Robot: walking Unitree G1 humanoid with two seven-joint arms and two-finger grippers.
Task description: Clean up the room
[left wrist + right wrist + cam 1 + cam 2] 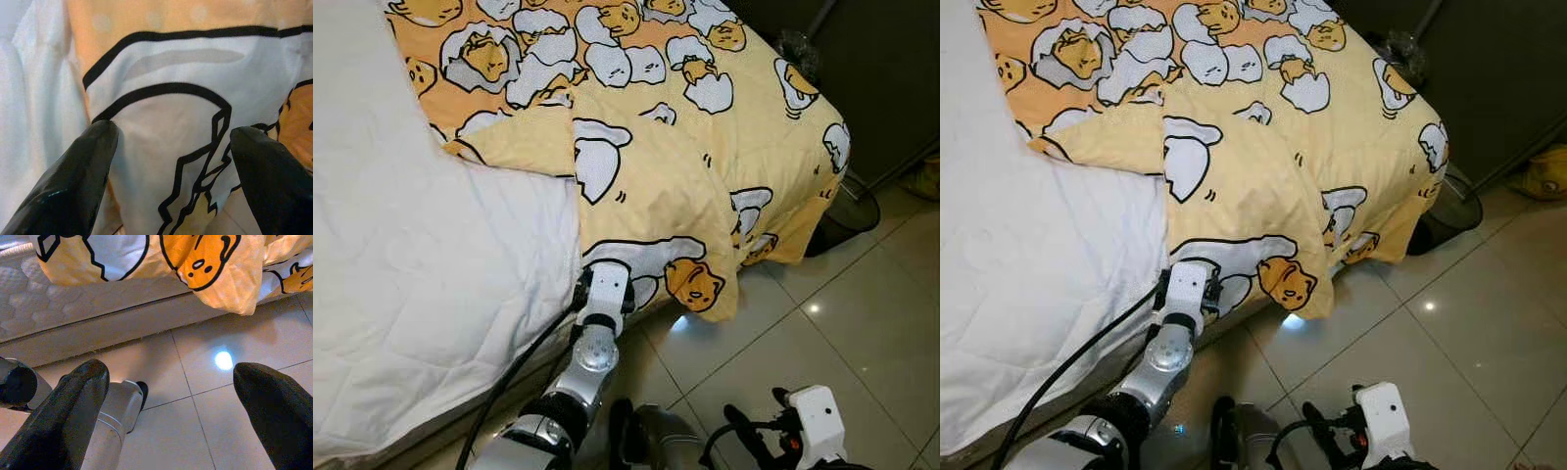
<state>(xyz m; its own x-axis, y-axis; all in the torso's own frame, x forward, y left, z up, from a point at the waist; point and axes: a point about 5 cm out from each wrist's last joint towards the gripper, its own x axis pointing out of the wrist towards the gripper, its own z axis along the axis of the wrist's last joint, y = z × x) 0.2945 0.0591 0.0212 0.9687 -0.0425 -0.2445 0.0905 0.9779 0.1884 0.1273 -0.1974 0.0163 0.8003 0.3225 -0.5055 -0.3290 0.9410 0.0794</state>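
Observation:
A yellow cartoon-print blanket lies rumpled over the bed, one corner hanging off the side toward the floor. My left arm reaches up to that hanging edge. In the left wrist view the left gripper is open, its black fingers spread on either side of the white and orange blanket cloth, nothing pinched between them. The right gripper hangs low over the tiled floor, open and holding nothing.
White quilted bedding covers the left part of the bed. The mattress side and bed base run along the glossy tile floor. A dark bin and dark furniture stand beyond the bed's far corner.

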